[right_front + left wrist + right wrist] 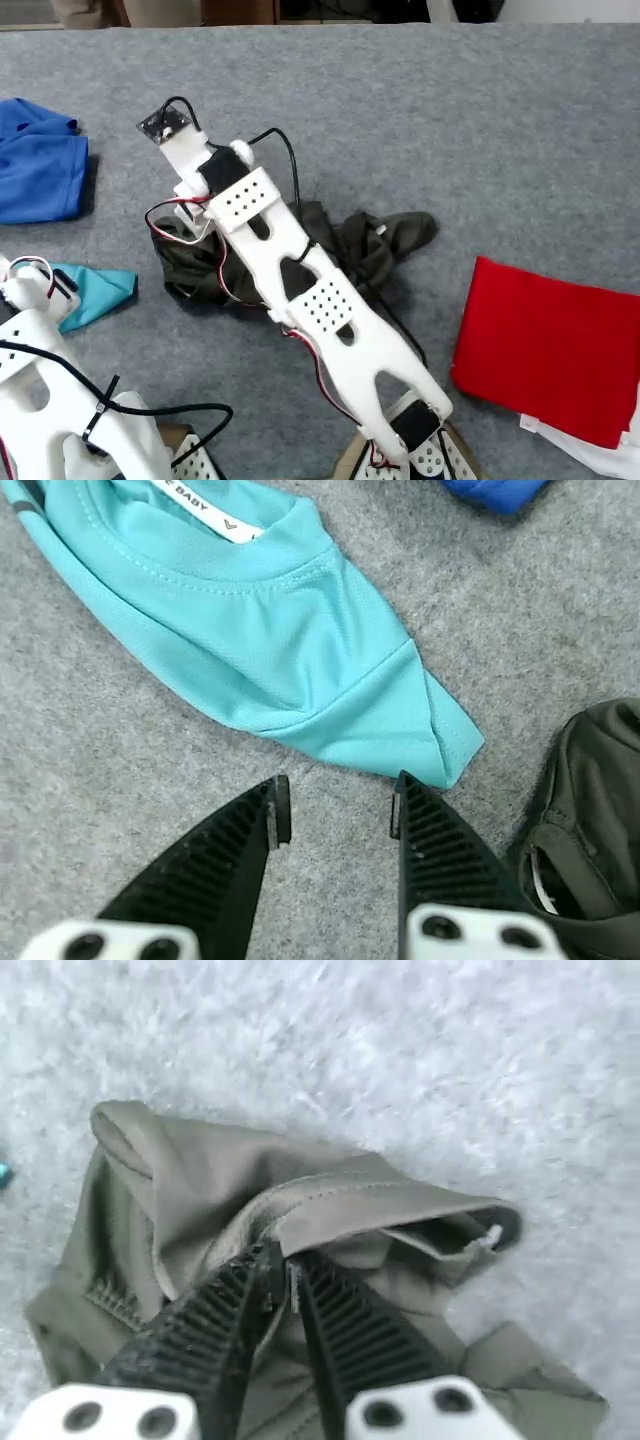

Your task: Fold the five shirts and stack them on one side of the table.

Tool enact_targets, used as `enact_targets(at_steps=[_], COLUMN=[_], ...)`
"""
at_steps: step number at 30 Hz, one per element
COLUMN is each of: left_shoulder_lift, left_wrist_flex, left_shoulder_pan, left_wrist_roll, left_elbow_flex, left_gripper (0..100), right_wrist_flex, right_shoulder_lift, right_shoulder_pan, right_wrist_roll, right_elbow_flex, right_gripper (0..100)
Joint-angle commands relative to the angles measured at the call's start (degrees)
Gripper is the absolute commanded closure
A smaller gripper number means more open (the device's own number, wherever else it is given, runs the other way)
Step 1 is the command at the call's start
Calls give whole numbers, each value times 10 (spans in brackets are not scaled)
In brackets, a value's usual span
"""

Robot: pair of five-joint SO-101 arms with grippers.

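Our right gripper (286,1265) pinches a fold of the olive shirt (330,1205) crumpled at the middle of the table (480,110), which we judge limp, light and best gripped by a hem, while our left gripper (335,805) hangs parted by the teal shirt (270,630).

Right arm (320,300) stretched far out on a diagonal, wrist bent down, right gripper (285,1270) pinched nearly closed on a fold of olive shirt (200,1180). Left arm (50,390) sat folded back near its base, left gripper (335,805) pointed down, jaws apart, holding nothing.
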Motion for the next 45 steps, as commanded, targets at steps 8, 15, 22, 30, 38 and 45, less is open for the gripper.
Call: enact_targets(at_steps=[8, 15, 22, 30, 38, 45], left_shoulder_lift=[-9, -9, -9, -9, -8, 36], left_wrist_flex=[-2, -2, -2, -43, -178, -200], left_shoulder_pan=[49, 174, 283, 378, 508, 578], left_wrist_roll=[-3, -2, -1, 80, 204, 207], left_elbow_flex=[-2, -2, -2, -7, -6, -13], left_gripper=[822, 822, 822, 822, 820, 820], right_wrist_flex=[-55, -94, -127, -161, -163, -172], right_shoulder_lift=[-146, -146, -152, -269, -335, -446], right_shoulder_pan=[101, 139, 175, 211, 228, 253], right_wrist_roll=[-6, -6, -6, -43, -44, -42], right_elbow_flex=[-25, -23, -30, -24, -29, -29], right_gripper=[973, 973, 973, 973, 973, 973])
